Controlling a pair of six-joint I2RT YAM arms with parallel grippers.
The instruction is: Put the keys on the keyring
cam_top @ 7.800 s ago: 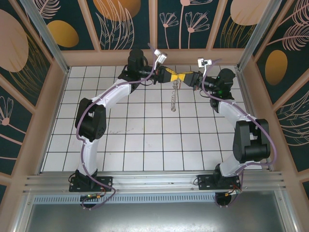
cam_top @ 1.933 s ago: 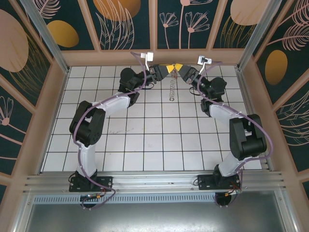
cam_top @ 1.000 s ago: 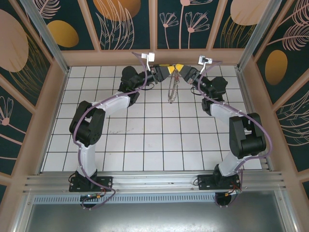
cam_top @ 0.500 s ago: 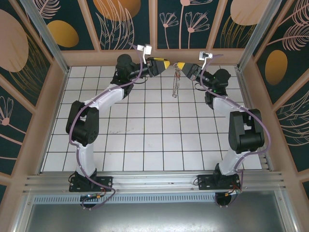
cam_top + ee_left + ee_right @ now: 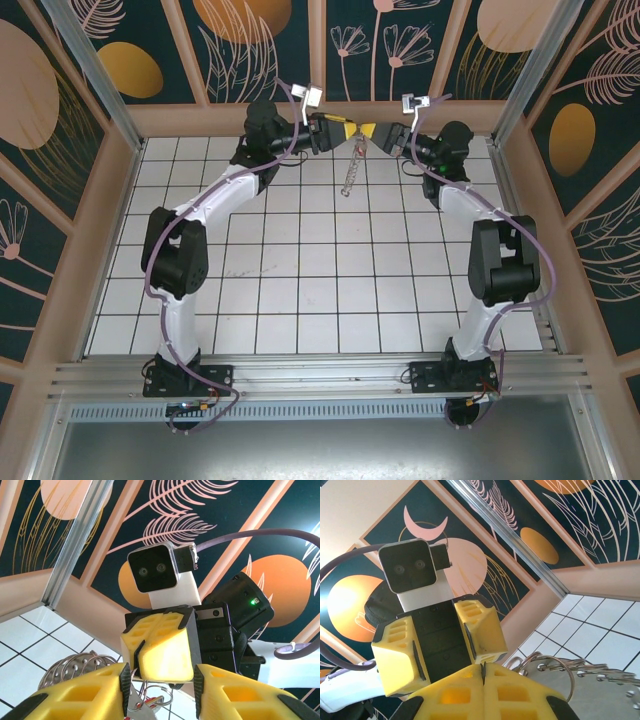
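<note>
You see yellow fingers on the left gripper [image 5: 346, 130] and the right gripper [image 5: 369, 133], with black bodies behind them. The keyring [image 5: 349, 172] glints silvery. The arms [image 5: 215, 195] are white and black, the cables [image 5: 260, 531] purple. The floor [image 5: 300, 290] is white tile gridded in black; the walls [image 5: 270, 50] are dark teal with peach leaves and orange discs.

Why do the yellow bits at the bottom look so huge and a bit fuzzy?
Left wrist view: the yellow fingers sit right by the lens, so they look huge and soft, while the right gripper beyond is crisp. Right wrist view: same for its fingers; the keyring loops glint. Top view: even light, the keyring looks tiny.
</note>
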